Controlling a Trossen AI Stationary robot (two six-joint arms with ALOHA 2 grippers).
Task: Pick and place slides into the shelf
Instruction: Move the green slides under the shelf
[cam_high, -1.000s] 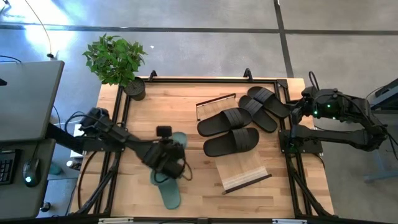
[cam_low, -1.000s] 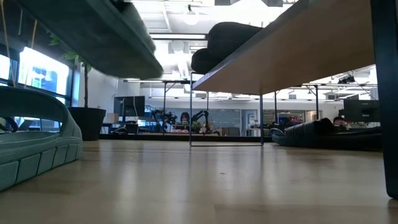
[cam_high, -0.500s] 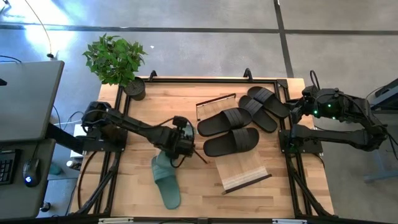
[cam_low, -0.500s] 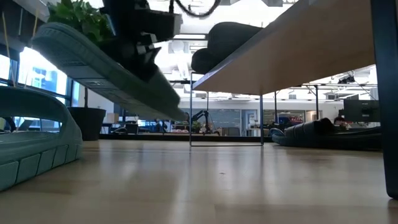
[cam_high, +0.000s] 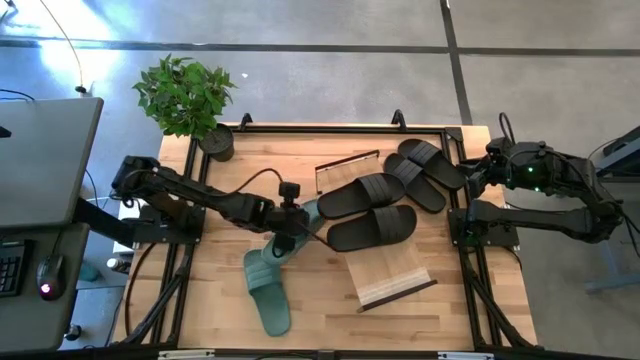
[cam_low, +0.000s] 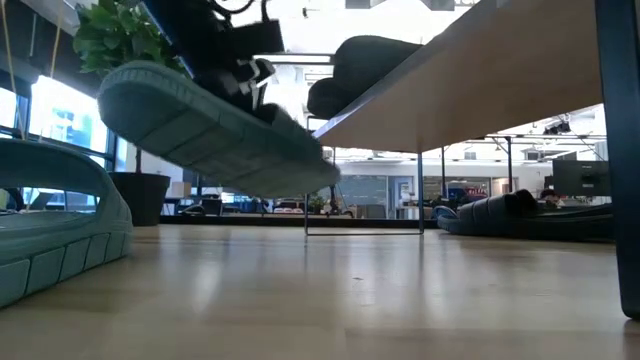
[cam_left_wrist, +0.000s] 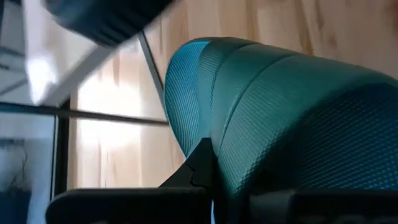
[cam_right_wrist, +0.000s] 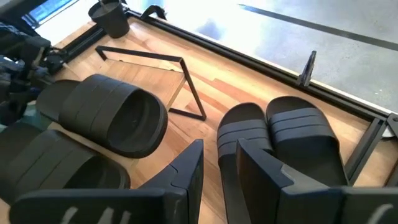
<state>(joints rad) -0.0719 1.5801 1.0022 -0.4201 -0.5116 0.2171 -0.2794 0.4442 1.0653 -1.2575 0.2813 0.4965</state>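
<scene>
My left gripper (cam_high: 288, 228) is shut on a sage-green slide (cam_high: 308, 212) and carries it in the air, just left of the shelf (cam_high: 392, 272). In the low view this slide (cam_low: 215, 135) hangs tilted, clear of the table. The second green slide (cam_high: 266, 292) lies sole-down on the table near the near edge. Two black slides (cam_high: 362, 195) (cam_high: 372, 228) lie on the shelf's plank. Two more black slides (cam_high: 428, 165) lie on the table by the far right corner. My right gripper (cam_right_wrist: 217, 177) is open and waits above them at the right edge. My left gripper holds the green slide at its wide strap (cam_left_wrist: 273, 130); one dark finger (cam_left_wrist: 200, 167) shows against the strap's edge. The fingers come from above, slanting from the table's left. The slide is lifted clear and tilted, its toe end (cam_high: 312, 208) toward the shelf.
A potted plant (cam_high: 190, 100) stands at the far left corner. The shelf's thin black frame (cam_right_wrist: 149, 59) rises at its far end. Black rails (cam_high: 330, 128) border the table. Bare wood lies between the shelf and the near edge.
My left gripper has carried the green slide from beside the other green slide, toward the table's right and far side, to the shelf. The slide has turned about in the hold. The right arm has kept still.
</scene>
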